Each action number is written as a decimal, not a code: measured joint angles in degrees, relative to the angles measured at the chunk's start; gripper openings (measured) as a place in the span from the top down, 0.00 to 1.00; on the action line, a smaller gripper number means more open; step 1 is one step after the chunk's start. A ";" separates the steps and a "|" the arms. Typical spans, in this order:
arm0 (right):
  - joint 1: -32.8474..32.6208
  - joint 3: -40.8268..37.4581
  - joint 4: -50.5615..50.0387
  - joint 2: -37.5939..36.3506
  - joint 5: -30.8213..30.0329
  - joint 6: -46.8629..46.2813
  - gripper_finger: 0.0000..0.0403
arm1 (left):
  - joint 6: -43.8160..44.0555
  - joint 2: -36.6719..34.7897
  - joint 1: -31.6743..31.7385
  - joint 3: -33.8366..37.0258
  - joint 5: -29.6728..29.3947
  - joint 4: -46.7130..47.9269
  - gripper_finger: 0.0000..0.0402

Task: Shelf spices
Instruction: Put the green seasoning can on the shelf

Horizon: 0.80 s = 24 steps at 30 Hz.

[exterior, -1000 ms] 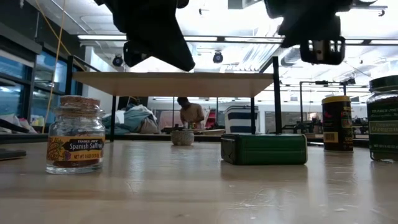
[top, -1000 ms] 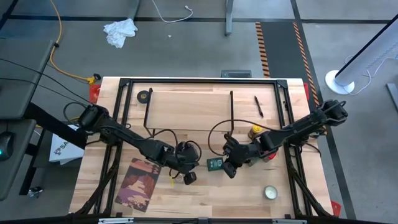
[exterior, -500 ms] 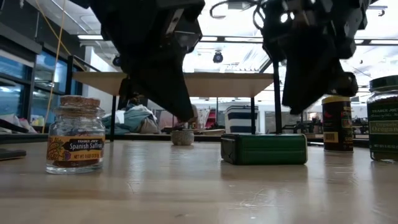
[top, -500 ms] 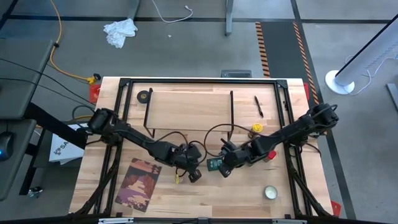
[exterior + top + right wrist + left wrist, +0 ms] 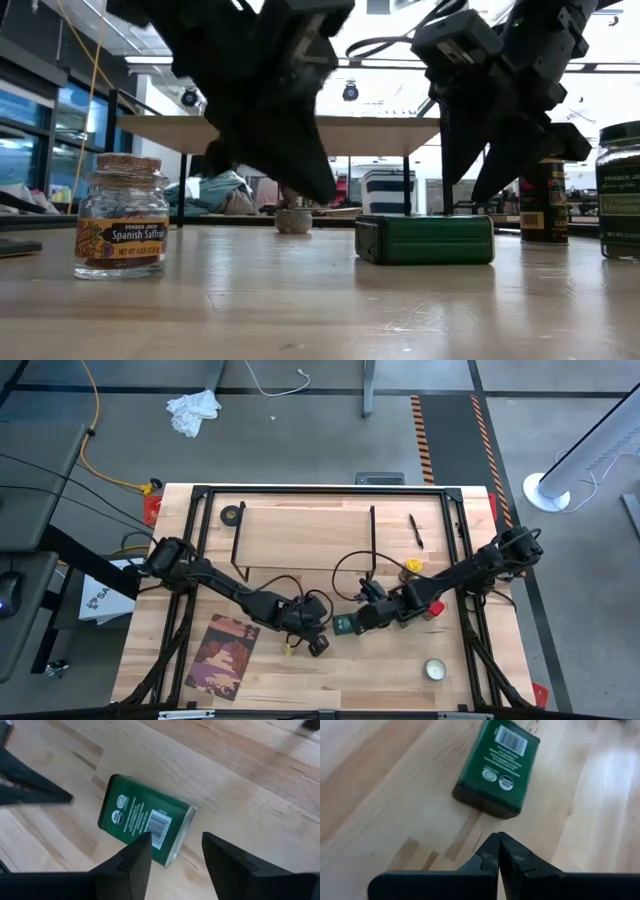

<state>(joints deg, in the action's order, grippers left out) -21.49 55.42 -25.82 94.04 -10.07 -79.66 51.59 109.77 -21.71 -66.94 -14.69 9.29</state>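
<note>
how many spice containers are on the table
5: saffron jar by left gripper, green tin under right gripper, yellow-lidded jar beside shelf, red-topped jar, green-lidded jar by right arm; others possibly hidden.

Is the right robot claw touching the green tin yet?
Apart. The right wrist view shows the right gripper open above the green tin, its fingers not gripping it.

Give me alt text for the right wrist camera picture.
A green rectangular tin lies flat, barcode label up, on the light wooden table. The right gripper hovers over one end of it, jaws apart. Another dark gripper tip pokes in from the side.
</note>
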 joint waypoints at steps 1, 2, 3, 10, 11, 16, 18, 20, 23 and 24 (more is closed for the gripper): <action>0.33 0.00 0.04 0.00 0.39 0.07 0.58 | 0.43 0.30 0.00 0.00 0.50 -0.33 1.00; 0.63 0.00 0.08 0.00 1.04 0.24 0.58 | 1.23 0.87 0.00 0.04 0.89 -0.09 1.00; 0.85 0.00 0.20 0.00 1.76 0.76 0.58 | 2.23 1.25 0.00 0.04 0.93 -0.67 1.00; 2.39 0.00 4.79 3.34 7.58 3.83 0.58 | 3.37 2.04 0.00 0.04 0.95 -1.75 1.00; 2.39 0.00 5.39 4.04 7.73 3.83 0.58 | 3.36 2.02 0.00 0.02 0.84 -2.06 1.00; 2.39 -0.04 8.28 5.61 7.55 3.33 0.58 | 3.35 2.02 0.00 0.02 -0.06 -2.30 1.00; 2.39 -0.05 9.21 5.84 7.51 3.17 0.58 | 3.43 2.02 0.00 0.02 -1.20 -2.38 1.00; 2.39 -0.07 10.55 5.84 6.89 3.17 0.60 | 3.71 2.02 0.02 0.02 -2.97 -2.38 1.00; 2.39 -0.07 12.31 5.84 6.27 3.16 0.69 | 3.74 2.02 0.48 0.02 -3.79 -3.08 1.00; 2.39 -0.11 12.52 5.84 6.00 3.15 0.73 | 3.74 2.02 0.65 0.02 -3.69 -3.12 1.00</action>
<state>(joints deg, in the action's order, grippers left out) -19.10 55.31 -13.29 99.88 -4.07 -76.51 55.33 111.79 -21.07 -66.92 -18.39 6.17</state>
